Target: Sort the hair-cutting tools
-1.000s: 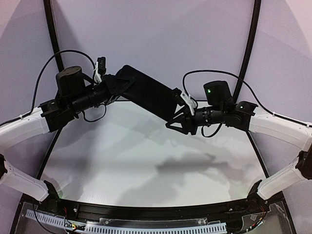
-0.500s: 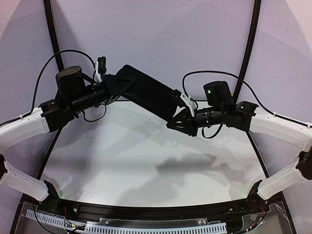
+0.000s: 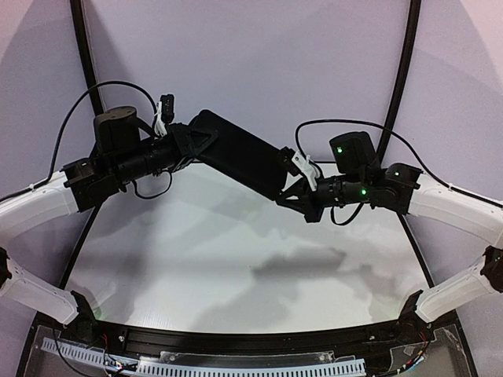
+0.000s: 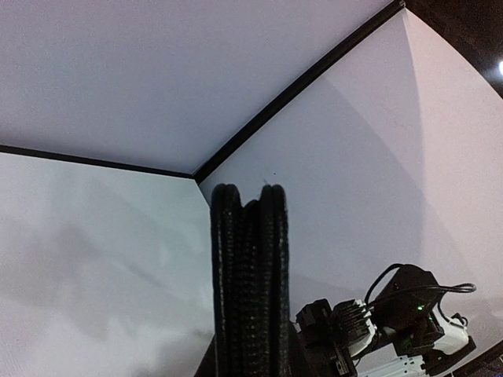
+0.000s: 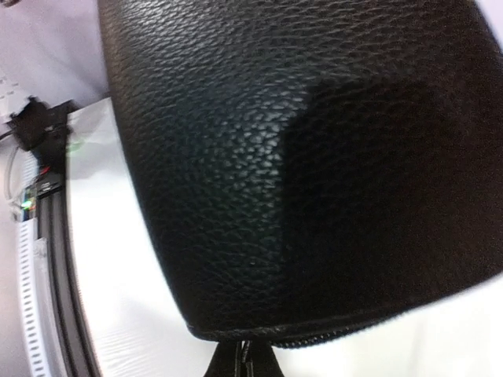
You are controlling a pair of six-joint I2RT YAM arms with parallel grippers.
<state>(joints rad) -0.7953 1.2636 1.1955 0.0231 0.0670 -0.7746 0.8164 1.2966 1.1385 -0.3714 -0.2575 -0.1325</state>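
A flat black zip case [image 3: 236, 153] hangs in the air above the table, slanting down from upper left to lower right. My left gripper [image 3: 196, 140] is shut on its upper end; the left wrist view looks along the case's zipped edge [image 4: 250, 275]. At the lower end my right gripper [image 3: 283, 192] is shut. In the right wrist view its fingertips [image 5: 228, 365] pinch together at the zip seam under the grained case [image 5: 299, 157]. The hair-cutting tools are out of view.
The white table [image 3: 236, 259] lies below the case, with its shadow on it. Black frame rails [image 3: 405, 71] rise at the back against lilac walls. The right arm's wrist [image 4: 393, 314] shows beyond the case in the left wrist view.
My right gripper's jaws have come together on the case's lower end, and that wrist has shifted slightly right. The left gripper keeps its hold and has nudged right with the case.
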